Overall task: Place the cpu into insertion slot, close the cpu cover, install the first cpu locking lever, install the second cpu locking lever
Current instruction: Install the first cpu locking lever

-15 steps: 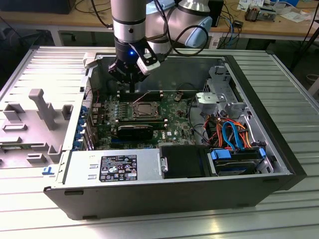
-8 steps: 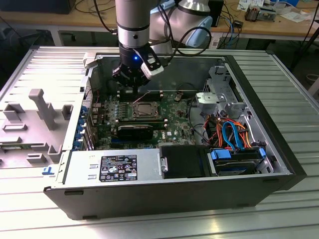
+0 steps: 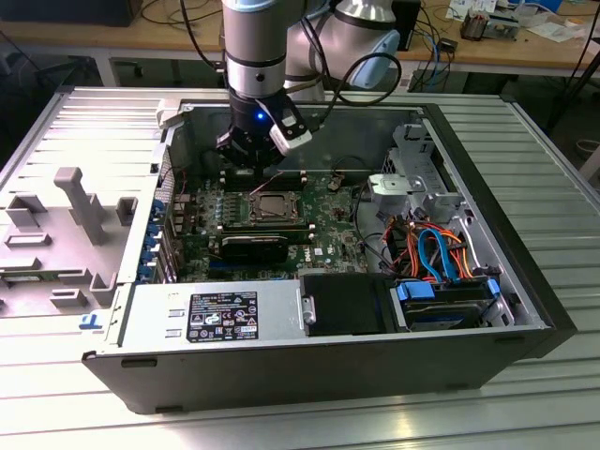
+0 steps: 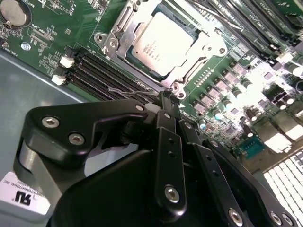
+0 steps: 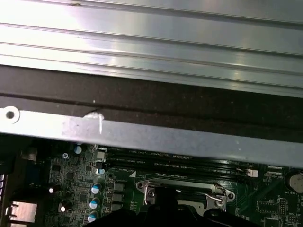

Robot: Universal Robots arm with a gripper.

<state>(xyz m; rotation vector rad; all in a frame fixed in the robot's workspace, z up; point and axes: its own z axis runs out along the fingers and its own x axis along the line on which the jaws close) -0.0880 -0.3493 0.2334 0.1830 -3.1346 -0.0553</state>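
In the exterior view, an open computer case [image 3: 525,309] is seen lying on a ribbed metal counter [image 3: 553,159]. Nearest within the case, a grey power supply [image 3: 216,317] with a black label is found, with a blue-clipped drive bay [image 3: 445,302] beside it toward the exterior view's right, and orange and blue cables [image 3: 436,246] just behind that. Further in, the green motherboard [image 3: 323,230] is laid flat. At its middle the insertion slot [image 3: 272,208] is located, and the cpu [image 3: 273,204] is seen seated inside it.

In the second wrist view, the cpu [image 4: 161,45] is shown with its dull silver top exposed through the window of the cpu cover [image 4: 124,40], which is lying flat around the chip. A thin wire locking lever [image 4: 130,92] is seen beside the socket, next to the long black memory slots [image 4: 106,75], and just off the tip of the gripper [image 4: 165,101]. The gripper fingers [image 4: 166,137] are drawn narrow, almost together, and nothing is held between them.

Beyond the socket in the exterior view, the gripper [image 3: 253,155] is poised just above the far edge of the insertion slot, carried by the grey arm [image 3: 255,47]. In the first wrist view, the socket's metal frame [image 5: 184,191] is seen below the case's rear wall [image 5: 156,137]. Furthest back, a wooden bench [image 3: 525,42] with clutter is visible.
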